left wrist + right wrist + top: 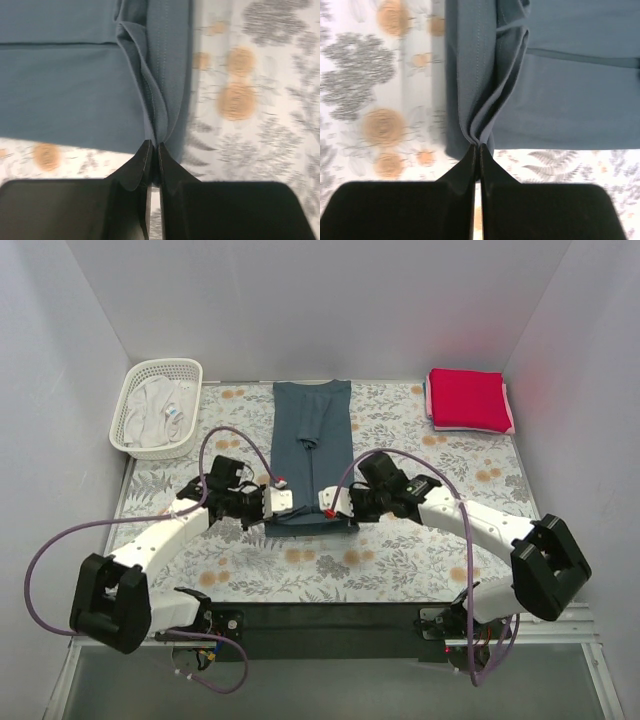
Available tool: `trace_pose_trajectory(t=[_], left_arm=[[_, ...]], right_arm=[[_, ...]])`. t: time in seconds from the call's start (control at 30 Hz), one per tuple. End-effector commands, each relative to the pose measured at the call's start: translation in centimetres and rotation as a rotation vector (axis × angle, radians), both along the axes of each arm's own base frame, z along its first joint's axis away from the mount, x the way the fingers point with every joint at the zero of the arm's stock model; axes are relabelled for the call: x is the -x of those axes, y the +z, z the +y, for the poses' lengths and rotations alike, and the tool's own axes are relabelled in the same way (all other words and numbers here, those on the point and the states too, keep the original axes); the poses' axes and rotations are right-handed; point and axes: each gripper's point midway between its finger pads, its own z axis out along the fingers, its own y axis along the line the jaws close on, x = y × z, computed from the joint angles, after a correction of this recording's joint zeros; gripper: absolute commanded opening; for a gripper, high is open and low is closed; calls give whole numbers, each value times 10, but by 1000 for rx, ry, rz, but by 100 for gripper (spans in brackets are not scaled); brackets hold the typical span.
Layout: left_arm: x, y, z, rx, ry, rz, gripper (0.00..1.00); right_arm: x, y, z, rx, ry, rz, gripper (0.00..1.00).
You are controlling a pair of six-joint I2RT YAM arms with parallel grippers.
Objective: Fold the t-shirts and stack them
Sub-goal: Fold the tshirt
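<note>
While both arms meet at its near hem, I see the dark slate blue cloth t-shirt [311, 435] lying as a long narrow strip down the middle of the table, its sides folded in. My left gripper [154, 148] is pinched tight on the bunched hem at the strip's near left corner. My right gripper [478, 148] is clamped the same way on the near right corner. Open grey-and-orange floral-print cloth [430, 540] spreads on either side of the strip. At the far right corner, the bright crimson red t-shirt [467, 398] sits folded on the pale pink t-shirt [428, 400]. The white plastic lattice basket [128, 420] at far left holds crumpled white cloth [160, 412].
</note>
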Motion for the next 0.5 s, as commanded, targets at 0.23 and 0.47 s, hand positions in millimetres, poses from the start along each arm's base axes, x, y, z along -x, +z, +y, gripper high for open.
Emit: trace_pose_trajectory(t=[0.23,0.47], left_arm=[[-133,25,1,82,95,-140,0],[-195,26,5,91,123,-197,0]], right_arm=[[-111,20,11,-23,-14,-110,1],[-175,30,19,-44,-23,-176,1]])
